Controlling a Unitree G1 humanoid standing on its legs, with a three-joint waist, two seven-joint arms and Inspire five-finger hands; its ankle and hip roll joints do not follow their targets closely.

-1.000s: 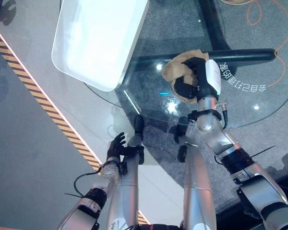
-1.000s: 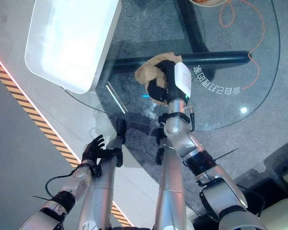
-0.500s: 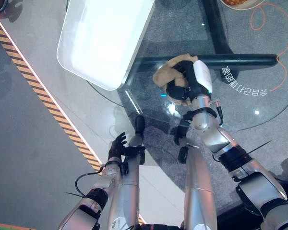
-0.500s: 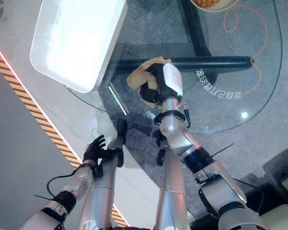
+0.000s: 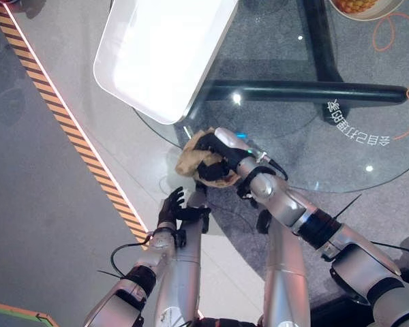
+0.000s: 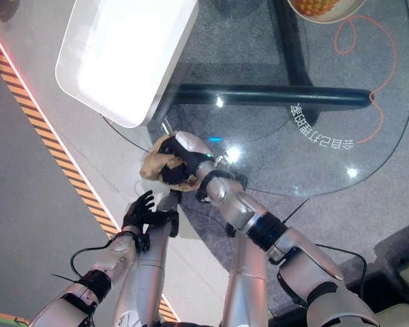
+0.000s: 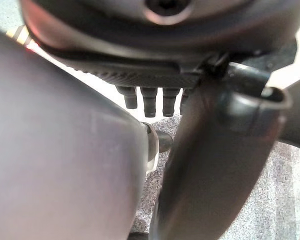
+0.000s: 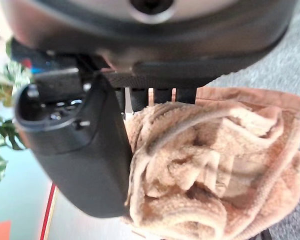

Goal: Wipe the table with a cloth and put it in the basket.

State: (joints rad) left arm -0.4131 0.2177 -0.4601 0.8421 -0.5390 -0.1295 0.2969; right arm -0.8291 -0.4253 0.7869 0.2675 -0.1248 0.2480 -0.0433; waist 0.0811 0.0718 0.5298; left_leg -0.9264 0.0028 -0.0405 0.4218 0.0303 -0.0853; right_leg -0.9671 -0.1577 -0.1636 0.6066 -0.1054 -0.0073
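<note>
From my head, I see my right hand [image 5: 221, 155] with its fingers curled round the bunched tan cloth [image 5: 194, 161] at the near edge of the round glass counter [image 5: 307, 136], just below the white tray-like basket [image 5: 160, 58], while my left hand [image 6: 140, 212] hangs low with fingers relaxed and spread, holding nothing. My right wrist shows the cloth as thick, looped terry, crumpled in soft folds against my palm. I judge a firm, flat press serves the wiping best.

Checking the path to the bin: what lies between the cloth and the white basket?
In the left eye view, just bare glass table separates the cloth, held by the right hand, from the basket.
</note>
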